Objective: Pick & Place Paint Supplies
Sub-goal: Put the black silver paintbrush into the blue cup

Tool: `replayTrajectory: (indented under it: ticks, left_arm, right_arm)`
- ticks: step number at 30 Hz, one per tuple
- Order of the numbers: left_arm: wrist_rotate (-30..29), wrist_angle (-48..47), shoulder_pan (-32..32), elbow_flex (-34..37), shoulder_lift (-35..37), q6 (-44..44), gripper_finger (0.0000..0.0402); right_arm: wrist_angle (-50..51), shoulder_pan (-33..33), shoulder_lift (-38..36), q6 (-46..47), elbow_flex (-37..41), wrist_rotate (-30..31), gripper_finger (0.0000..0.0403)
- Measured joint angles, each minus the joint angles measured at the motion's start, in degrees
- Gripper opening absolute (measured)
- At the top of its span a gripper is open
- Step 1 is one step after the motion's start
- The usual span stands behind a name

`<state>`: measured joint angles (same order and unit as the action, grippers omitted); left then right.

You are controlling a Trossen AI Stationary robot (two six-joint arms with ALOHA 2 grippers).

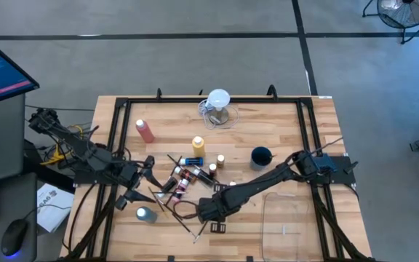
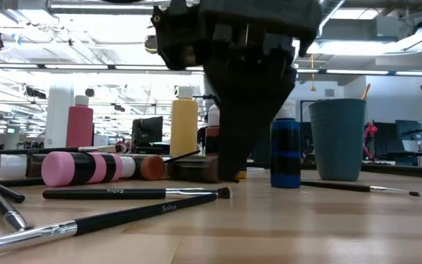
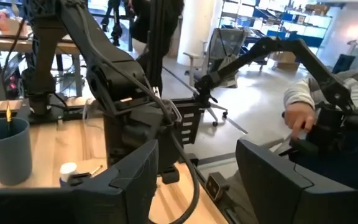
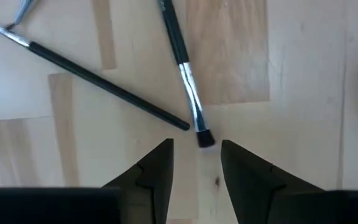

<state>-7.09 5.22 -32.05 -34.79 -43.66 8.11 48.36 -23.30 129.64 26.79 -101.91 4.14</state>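
Note:
Thin dark paintbrushes (image 2: 134, 193) lie flat on the wooden table near its front. My right gripper (image 4: 196, 152) points down over them, open, just above the tabletop. The bristle head of one brush (image 4: 204, 138) lies just ahead of the gap between its fingers, untouched. In the high view this gripper (image 1: 205, 212) stands beside a cluster of small paint bottles (image 1: 188, 175) lying on their sides. Yellow (image 1: 198, 145) and pink (image 1: 145, 131) squeeze bottles stand upright farther back. My left gripper (image 3: 197, 180) waits open and level at the table's left (image 1: 142, 180).
A blue-grey cup (image 1: 261, 156) holding a brush stands right of the bottles, with a blue bottle (image 2: 285, 152) beside it. A white lamp-like device with a cord stands at the far edge, a clear bin (image 1: 286, 215) at the near right. A person's hand (image 3: 297, 118) shows beyond the table.

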Motion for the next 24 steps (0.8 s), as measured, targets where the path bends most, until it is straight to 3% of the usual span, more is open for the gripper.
replayTrajectory:
  ticks: [24]
  left_arm:
    - [-0.53,0.13,0.0,-0.02,0.01,0.97,0.0204]
  right_arm:
    - [-2.65,-0.69,0.0,-3.39,1.58,3.71,0.0127]
